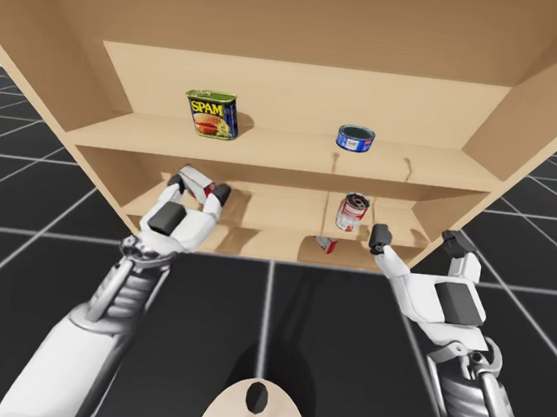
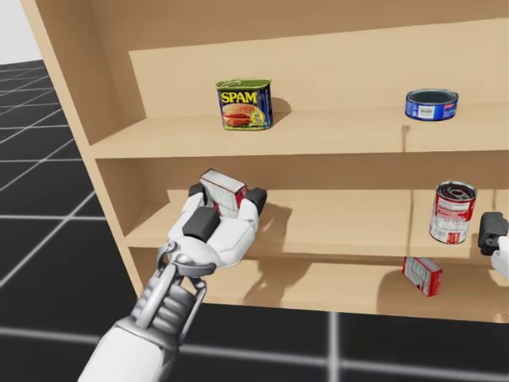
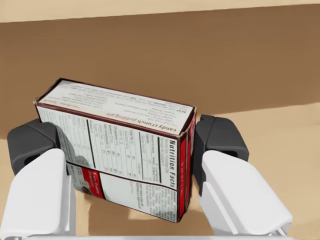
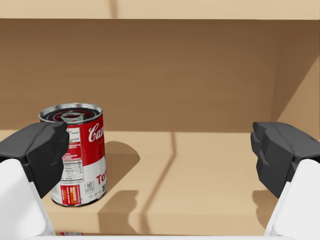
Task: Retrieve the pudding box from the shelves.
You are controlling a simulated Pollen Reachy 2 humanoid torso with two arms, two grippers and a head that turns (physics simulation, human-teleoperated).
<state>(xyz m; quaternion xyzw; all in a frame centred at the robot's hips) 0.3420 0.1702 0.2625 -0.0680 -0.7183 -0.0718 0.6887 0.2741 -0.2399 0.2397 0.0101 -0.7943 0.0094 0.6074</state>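
Observation:
The pudding box (image 3: 120,145), red and white with a printed label, stands tilted over the middle shelf's left end, with my left gripper (image 3: 125,145) shut on it, one pad against each side. The head view shows the same box (image 2: 223,193) in that gripper (image 2: 226,199), just inside the shelf's front edge. From above, the box (image 1: 193,181) sits between the left gripper's (image 1: 198,188) fingers. My right gripper (image 1: 416,240) hangs open at the middle shelf's right end, nothing between its fingers (image 4: 35,150).
The wooden shelves (image 1: 265,149) have three levels. A blue-and-yellow meat tin (image 2: 244,103) and a flat blue can (image 2: 432,104) stand on top. A red-and-white soup can (image 4: 75,152) stands ahead of my right gripper. A small red box (image 2: 421,275) lies on the bottom shelf.

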